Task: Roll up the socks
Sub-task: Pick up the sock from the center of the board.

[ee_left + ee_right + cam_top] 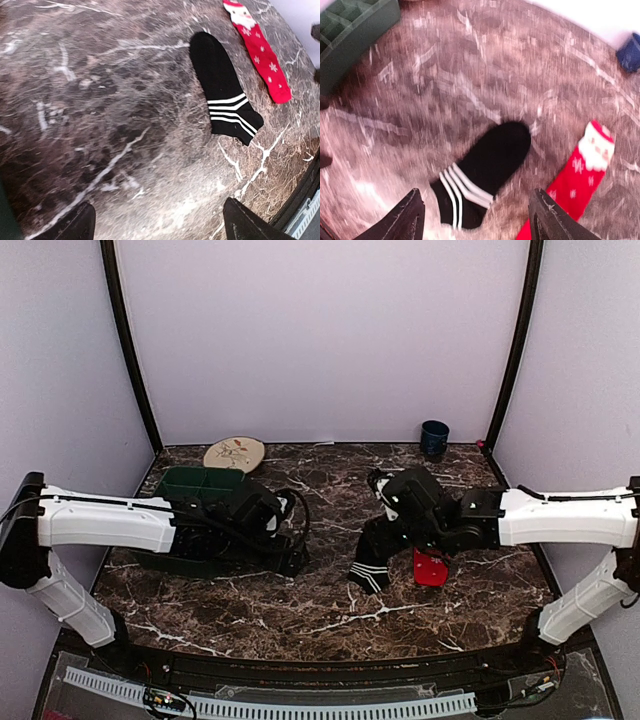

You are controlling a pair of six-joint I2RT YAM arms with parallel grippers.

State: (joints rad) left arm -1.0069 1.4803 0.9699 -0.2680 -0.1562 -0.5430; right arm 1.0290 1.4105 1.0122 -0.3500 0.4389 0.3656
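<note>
Nothing rolled yet: black sock (487, 165) lies flat on the surface (300, 620), red sock (577, 177) just beside it. Left end effector (162, 222) and right end effector (477, 217) both gape wide; next is probably pinching the black sock's toe.

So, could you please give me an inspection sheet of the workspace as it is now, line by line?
Surface: dark marble table, white veins, no spill seen.
Job's things: black sock and red sock lie flat, side by side, apart, not yet rolled.
Clutter: green tray at the left side; round plate and blue cup at the far edge.
Grippers: left gripper open, empty, over bare marble; right gripper open, empty, over the black sock.
Cables: black cable loops at the left wrist, away from the socks.
Surroundings: lilac walls, black corner poles.
</note>
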